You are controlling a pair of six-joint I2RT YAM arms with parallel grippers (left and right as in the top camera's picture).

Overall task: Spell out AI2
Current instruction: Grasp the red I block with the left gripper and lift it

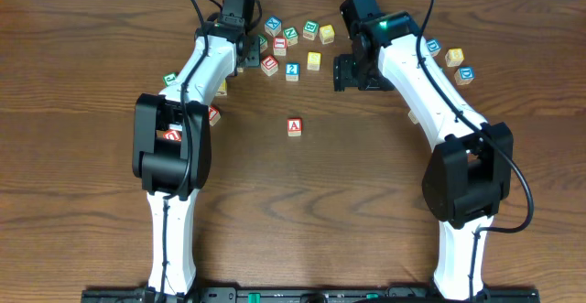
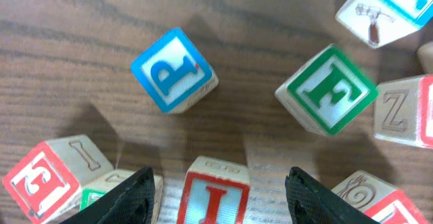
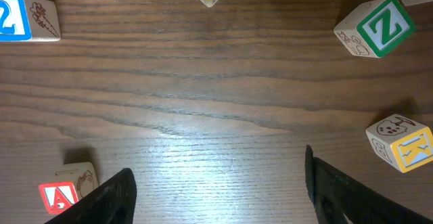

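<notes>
Overhead: see A block [image 1: 294, 127] alone near centre of table [image 1: 92, 248], well apart from the block cluster [image 1: 310, 31] along the far edge. Find left pincer [image 1: 249, 54] above that cluster. In left wrist view, note it spread wide, astride a red-bordered block, read as the I block [image 2: 215, 200]; not yet closed on it. Put I block squarely between the tips, sides parallel to them. Find right pincer [image 1: 346, 72] wide as well, holding nothing, over bare wood near the far edge. Locate 2 block [image 1: 292, 70] at the cluster's near fringe, roughly midway between both pincers. Judge left arm far nearer the I block: expect straight drop and squeeze, minding close neighbours on either side.
</notes>
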